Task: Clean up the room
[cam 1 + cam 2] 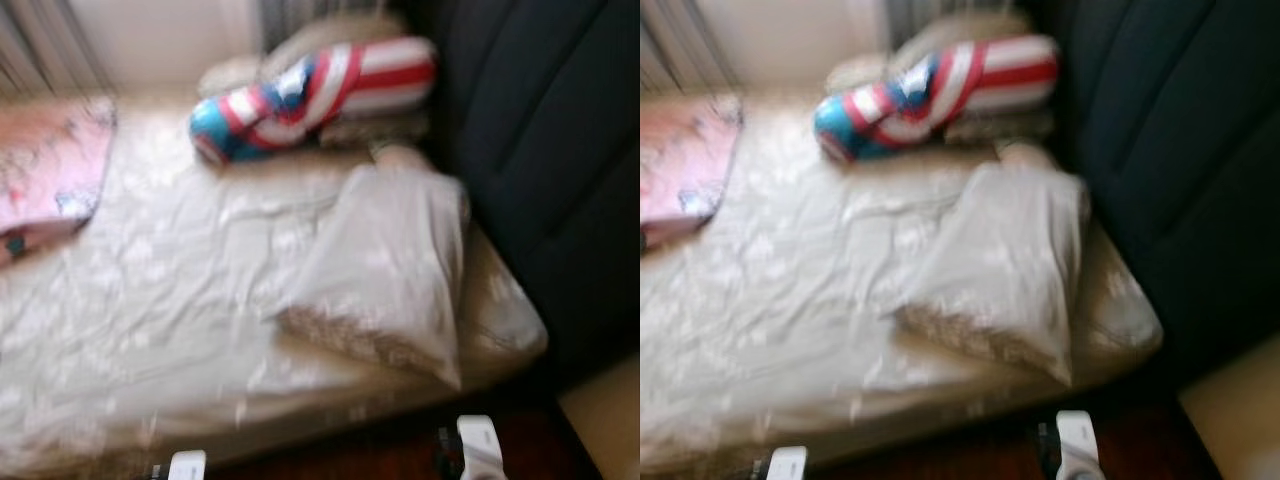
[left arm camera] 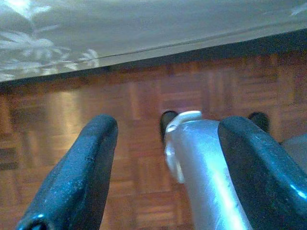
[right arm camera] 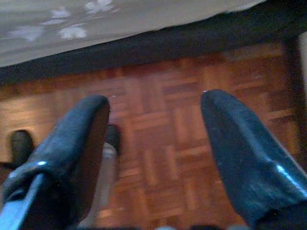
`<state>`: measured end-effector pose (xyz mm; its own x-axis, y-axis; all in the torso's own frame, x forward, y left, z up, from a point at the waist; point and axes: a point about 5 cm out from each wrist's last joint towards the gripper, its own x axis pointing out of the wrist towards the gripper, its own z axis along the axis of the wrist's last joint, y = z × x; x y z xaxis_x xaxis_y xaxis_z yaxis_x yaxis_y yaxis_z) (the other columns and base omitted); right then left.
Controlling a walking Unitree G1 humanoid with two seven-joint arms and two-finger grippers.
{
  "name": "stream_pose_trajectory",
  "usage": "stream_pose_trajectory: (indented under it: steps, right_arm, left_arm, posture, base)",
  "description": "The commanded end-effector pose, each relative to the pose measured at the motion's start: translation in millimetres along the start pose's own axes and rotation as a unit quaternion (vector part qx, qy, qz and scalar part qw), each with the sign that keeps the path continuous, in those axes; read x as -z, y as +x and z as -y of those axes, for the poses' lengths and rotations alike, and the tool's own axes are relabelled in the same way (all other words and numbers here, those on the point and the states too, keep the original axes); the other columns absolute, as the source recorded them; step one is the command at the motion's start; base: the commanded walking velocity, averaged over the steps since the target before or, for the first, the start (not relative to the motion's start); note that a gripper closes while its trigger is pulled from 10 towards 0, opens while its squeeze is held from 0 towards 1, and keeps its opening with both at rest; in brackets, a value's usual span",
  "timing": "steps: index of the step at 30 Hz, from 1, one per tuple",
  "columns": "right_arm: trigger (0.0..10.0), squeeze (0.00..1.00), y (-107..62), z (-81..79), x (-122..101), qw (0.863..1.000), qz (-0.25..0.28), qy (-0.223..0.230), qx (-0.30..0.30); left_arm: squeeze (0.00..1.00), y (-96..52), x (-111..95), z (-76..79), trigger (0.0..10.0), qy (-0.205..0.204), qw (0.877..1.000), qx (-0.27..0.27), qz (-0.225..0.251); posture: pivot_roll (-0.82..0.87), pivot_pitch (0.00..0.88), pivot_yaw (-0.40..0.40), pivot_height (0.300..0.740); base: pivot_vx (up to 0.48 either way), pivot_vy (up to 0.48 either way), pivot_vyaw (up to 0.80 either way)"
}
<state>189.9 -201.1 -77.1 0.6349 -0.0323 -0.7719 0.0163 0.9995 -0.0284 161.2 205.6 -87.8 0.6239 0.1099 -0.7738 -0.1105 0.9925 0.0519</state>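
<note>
A rumpled beige floral bedsheet [image 1: 180, 300] is lying unmade ahead of both spread-fingered, empty grippers, left [image 2: 165, 167] and right [image 3: 156, 158]; tidying looks barely begun.

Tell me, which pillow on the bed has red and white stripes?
The long roll-shaped pillow at the head of the bed, with red and white stripes and a blue end. The flat pillow nearer the robot is beige.

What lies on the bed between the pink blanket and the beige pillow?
Only rumpled beige sheet lies between the pink blanket and the beige pillow, as the left eye view shows. The striped bolster sits farther back, off that stretch.
</note>
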Motion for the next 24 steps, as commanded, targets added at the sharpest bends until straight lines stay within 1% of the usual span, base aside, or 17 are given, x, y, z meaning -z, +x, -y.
stream_pose_trajectory:
  steps: [1,6,9,11,24]
  right_arm:
    - [10.0,0.00,-3.3,5.2,12.4,1.000,-0.020,0.003,0.007]
    - [10.0,0.00,-3.2,4.9,10.6,1.000,-0.011,0.002,0.005]
    - [10.0,0.00,-3.2,4.7,10.3,1.000,-0.009,0.007,0.005]
    - [10.0,0.00,-3.2,4.6,10.3,1.000,-0.008,0.007,0.005]
    - [10.0,0.00,-3.2,4.4,10.4,1.000,-0.009,0.005,0.005]
  left_arm:
    - [0.00,-0.4,3.0,0.6,10.0,-0.001,1.000,0.002,-0.009]
    - [0.00,-0.2,3.1,1.1,10.0,0.000,1.000,0.002,-0.012]
    - [0.00,0.4,1.2,3.5,10.0,-0.012,1.000,0.009,-0.009]
    - [0.00,0.6,0.6,3.9,10.0,-0.012,1.000,0.010,-0.007]
    - [0.00,0.8,-1.1,4.2,10.0,-0.013,1.000,0.011,-0.002]
  posture:
    - [-0.02,0.125,0.009,0.740]
    - [-0.02,0.126,0.009,0.740]
    - [-0.02,0.128,0.009,0.740]
    - [-0.02,0.128,0.009,0.740]
    - [-0.02,0.126,0.009,0.740]
  base:
    - [0.000,0.000,-0.69]
    - [0.000,0.000,0.00]
    - [0.000,0.000,0.00]
    - [0.000,0.000,0.00]
    - [0.297,0.000,0.00]
